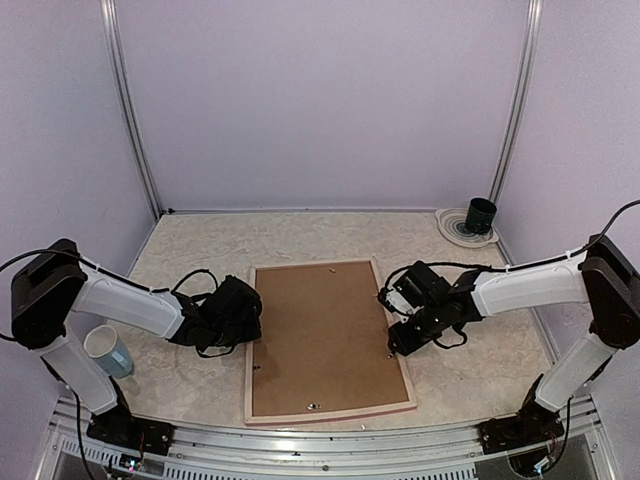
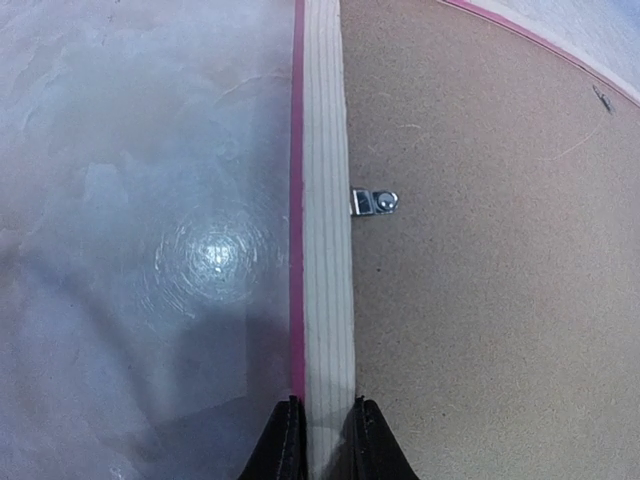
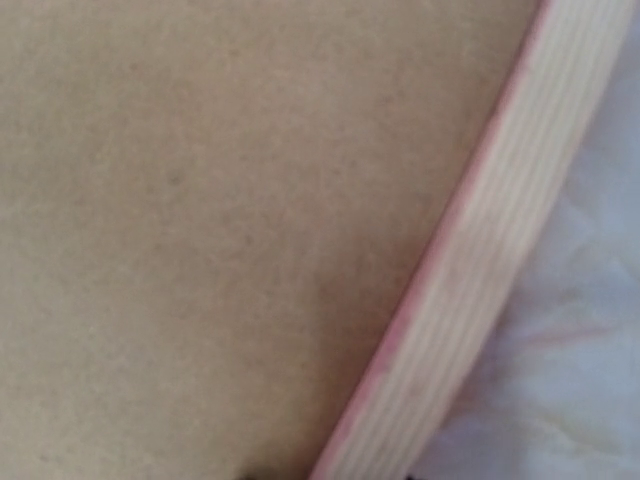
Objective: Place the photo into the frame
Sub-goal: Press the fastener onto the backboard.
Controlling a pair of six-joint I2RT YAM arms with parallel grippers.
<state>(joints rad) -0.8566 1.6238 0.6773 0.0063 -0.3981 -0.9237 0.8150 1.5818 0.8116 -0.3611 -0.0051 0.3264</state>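
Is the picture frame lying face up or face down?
Face down. The frame shows its pale wood back, and the brown backing board faces up.

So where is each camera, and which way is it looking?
Top: high behind the bases, looking down on the frame, left arm and right arm.
Left wrist: on the left arm, looking along the frame's rail; the left claw straddles it.
Right wrist: close over the opposite rail; hardly any robot shows.
Shared: all three see the backing board.
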